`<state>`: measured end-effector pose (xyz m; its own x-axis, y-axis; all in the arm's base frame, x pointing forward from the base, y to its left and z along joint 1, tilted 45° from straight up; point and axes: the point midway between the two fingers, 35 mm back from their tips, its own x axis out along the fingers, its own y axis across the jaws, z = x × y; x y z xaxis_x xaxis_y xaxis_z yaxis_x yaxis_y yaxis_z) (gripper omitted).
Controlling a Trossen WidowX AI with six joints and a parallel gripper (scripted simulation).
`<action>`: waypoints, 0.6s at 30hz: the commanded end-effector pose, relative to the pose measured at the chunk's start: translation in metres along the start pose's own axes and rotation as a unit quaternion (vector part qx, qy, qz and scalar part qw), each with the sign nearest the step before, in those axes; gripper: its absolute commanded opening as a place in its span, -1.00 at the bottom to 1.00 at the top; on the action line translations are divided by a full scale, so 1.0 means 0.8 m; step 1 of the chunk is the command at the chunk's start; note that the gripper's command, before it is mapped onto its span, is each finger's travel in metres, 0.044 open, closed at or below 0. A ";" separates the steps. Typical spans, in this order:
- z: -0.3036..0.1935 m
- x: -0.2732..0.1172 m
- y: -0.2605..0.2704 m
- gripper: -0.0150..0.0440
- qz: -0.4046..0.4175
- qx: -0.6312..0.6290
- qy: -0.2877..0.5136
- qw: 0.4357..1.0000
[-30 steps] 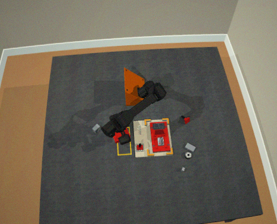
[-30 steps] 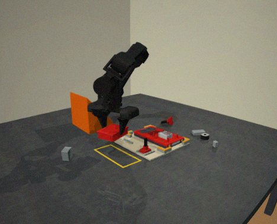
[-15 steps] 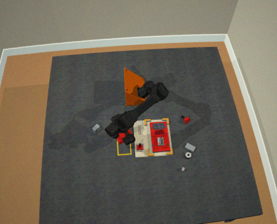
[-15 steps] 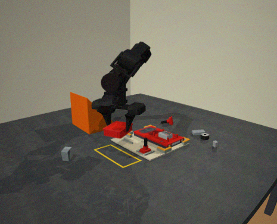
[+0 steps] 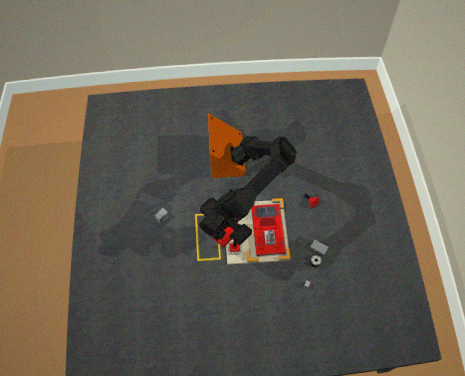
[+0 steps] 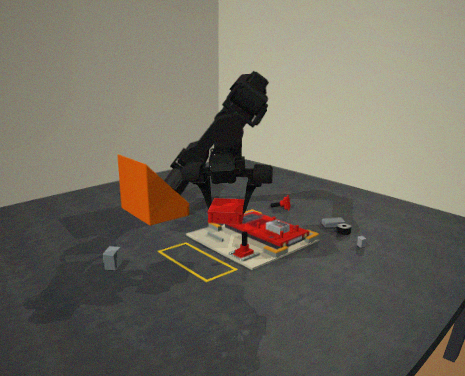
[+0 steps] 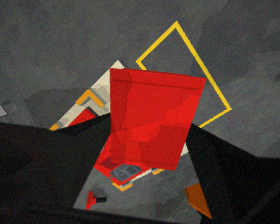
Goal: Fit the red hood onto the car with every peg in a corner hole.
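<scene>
Nearest us in the exterior view, the yellow outline [image 6: 197, 261] lies bare, so we judge the pickup done. Behind it, our gripper [image 6: 227, 200] pinches the hood [image 6: 226, 210] by its sides, lifted over the jig's [image 6: 217, 240] far-left end, near the table's middle. Aligning holes to pegs, seating and retreating remain. The hood is a plain red shell, flat-roofed, slightly tilted in the wrist view.

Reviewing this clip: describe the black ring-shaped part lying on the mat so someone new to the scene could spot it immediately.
Start at the pale jig plate carrying the red car chassis in the middle of the dark mat. Past the end of the car farthest from the orange wedge, a flat grey block lies on the mat, and the ring sits right beside it. It is the only round, black piece there, with a dark centre.
</scene>
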<state>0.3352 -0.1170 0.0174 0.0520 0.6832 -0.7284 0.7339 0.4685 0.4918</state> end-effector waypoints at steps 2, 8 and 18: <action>-0.019 -0.001 0.026 -0.49 0.003 -0.062 0.001 0.998; -0.040 -0.002 0.052 -0.49 0.004 -0.129 0.001 0.992; -0.078 -0.002 0.092 -0.49 0.007 -0.241 0.002 0.970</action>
<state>0.3473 -0.0615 0.0737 0.0563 0.6855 -0.7259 0.4094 0.6473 0.6430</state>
